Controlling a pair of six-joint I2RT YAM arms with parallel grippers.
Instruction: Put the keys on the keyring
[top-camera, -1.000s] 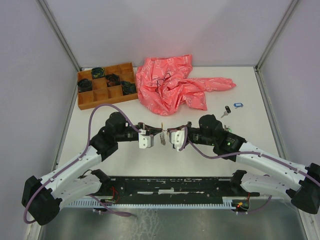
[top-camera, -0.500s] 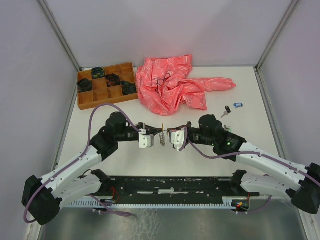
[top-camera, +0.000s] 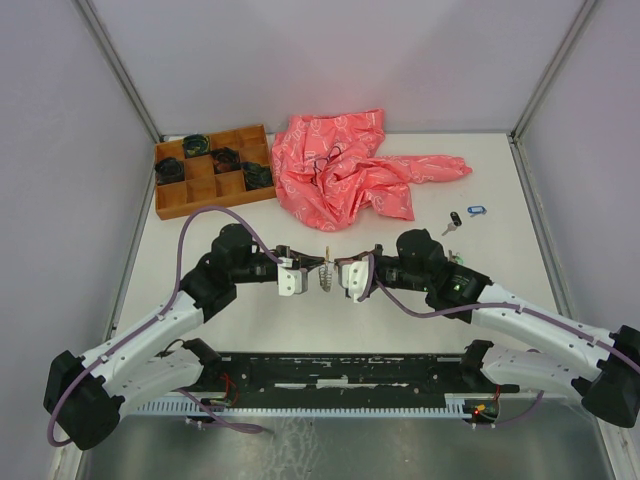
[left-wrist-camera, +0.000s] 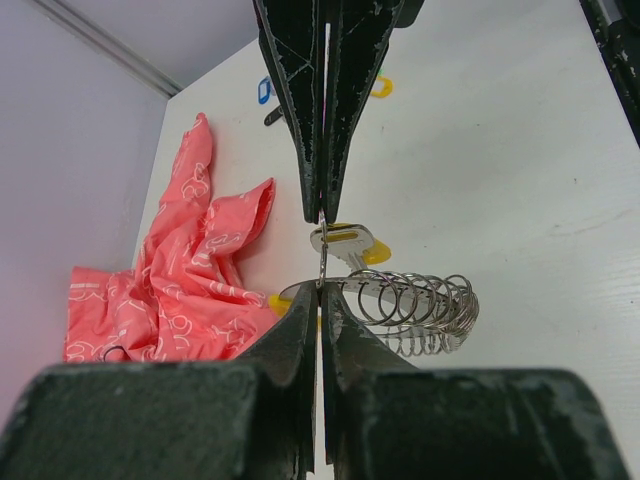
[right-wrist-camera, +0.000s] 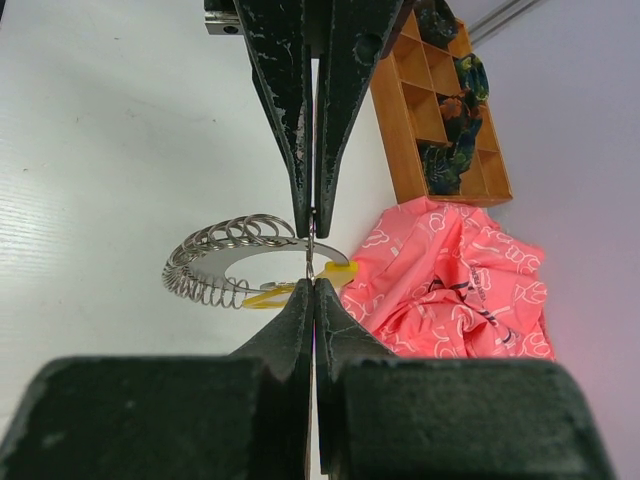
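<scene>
Left hand (left-wrist-camera: 322, 300) and right hand (right-wrist-camera: 312, 290) meet tip to tip above mid-surface (top-camera: 260, 322), each pinched shut on one thin metal strip (left-wrist-camera: 322, 262); whether it is key or ring wire cannot be told. The keyring (left-wrist-camera: 415, 300) hangs just beside the tips. Two keys (top-camera: 455, 220) lie far right, beside a pink cloth (top-camera: 340, 175). A wooden tray (top-camera: 210, 206) sits far left. Pale walls (top-camera: 330, 60) enclose the white surface.
</scene>
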